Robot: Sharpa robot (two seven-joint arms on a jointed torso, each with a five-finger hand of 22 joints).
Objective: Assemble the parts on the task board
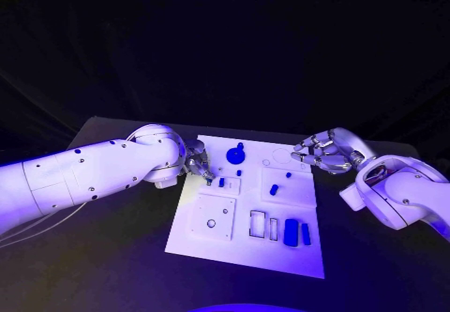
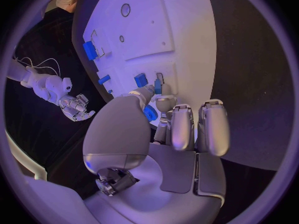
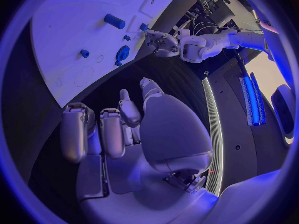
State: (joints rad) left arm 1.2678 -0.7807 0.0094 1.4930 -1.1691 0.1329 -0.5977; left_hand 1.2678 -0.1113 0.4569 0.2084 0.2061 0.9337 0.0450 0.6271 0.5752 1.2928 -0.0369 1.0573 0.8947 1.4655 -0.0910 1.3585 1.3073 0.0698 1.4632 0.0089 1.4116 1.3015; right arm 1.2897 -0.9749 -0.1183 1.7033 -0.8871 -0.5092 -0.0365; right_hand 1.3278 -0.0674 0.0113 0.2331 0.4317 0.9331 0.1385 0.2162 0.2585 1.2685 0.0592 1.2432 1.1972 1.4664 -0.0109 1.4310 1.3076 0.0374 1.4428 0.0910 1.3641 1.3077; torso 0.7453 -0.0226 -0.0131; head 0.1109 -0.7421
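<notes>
Nearest you: task board [image 1: 246, 250] on the surface. Left robot hand [image 1: 199, 164] pinches a small blue part [image 2: 149, 113] over its far-left recess, poised to seat it. Right robot hand [image 1: 324, 153], fingers curled, empty, waits beyond the board's far-right corner.

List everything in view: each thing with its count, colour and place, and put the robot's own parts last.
table: one, black, under everything.
task board: one, white plate, middle of the table.
round part: one, blue, far end of the board.
small parts: several, blue, on the raised plate by the left hand's fingertips; exact count unclear.
slanted part: one, blue, right of the board's middle.
long parts: two, blue, side by side near the board's near right corner.
left hand: one, silver, fingertips down at the board's left edge; whether it pinches a part is unclear.
right hand: one, silver, fingers curled, holding nothing, above the board's far right corner.
</notes>
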